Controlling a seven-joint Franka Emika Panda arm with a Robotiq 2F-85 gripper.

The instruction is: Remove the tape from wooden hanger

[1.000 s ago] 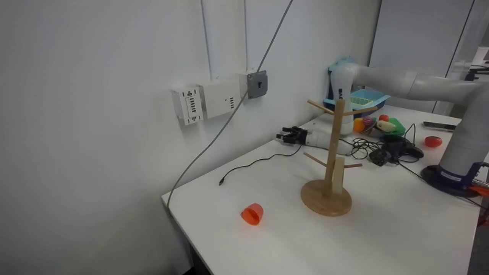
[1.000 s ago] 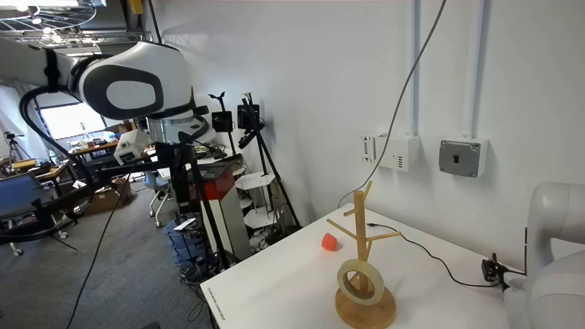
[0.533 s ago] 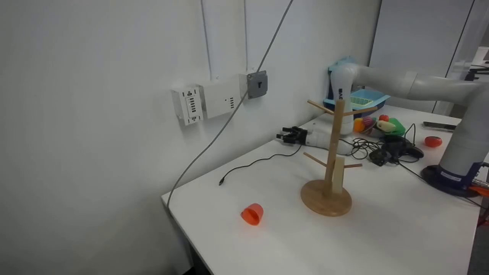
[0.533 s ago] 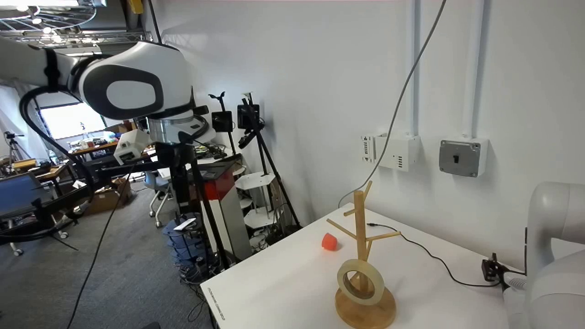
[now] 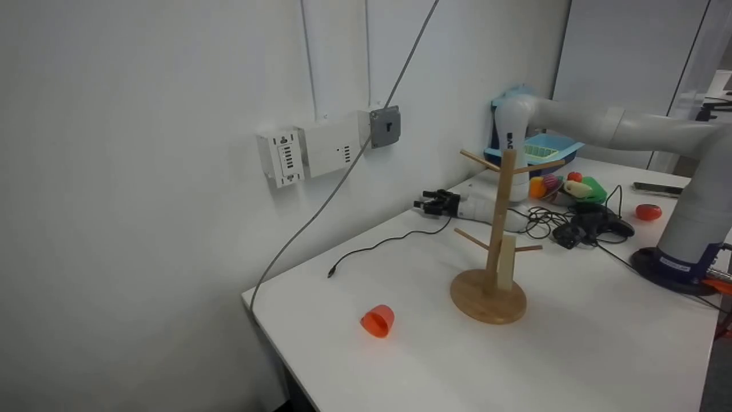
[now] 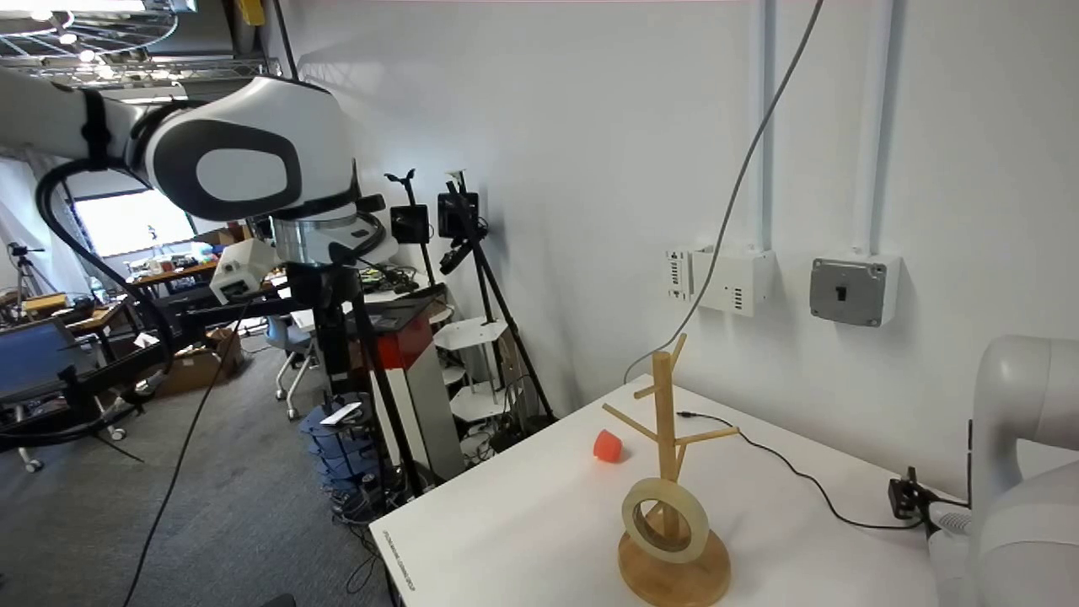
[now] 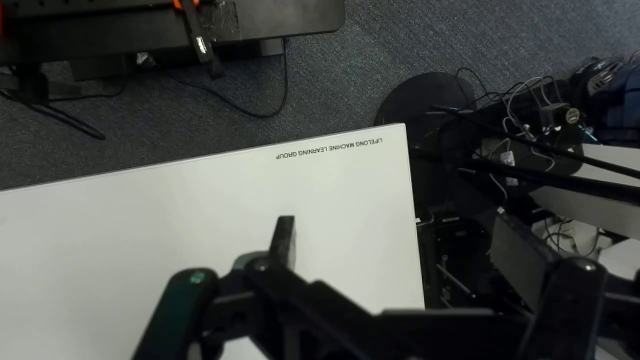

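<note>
One step, the approach, seems still to begin: my tool [image 7: 395, 231], spread wide, should next head toward four o'clock in an exterior view, for the tape [image 6: 699, 521] low on the hanger [image 6: 667, 455].

Tape [image 5: 506, 263] on hanger [image 5: 496, 243], beside pole [image 6: 666, 421]; hanger, cup [image 6: 607, 448] on tbl [image 5: 440, 366]

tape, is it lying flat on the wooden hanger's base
No, in an exterior view the tape is upright, with part of the wooden hanger showing through its open centre.
</note>
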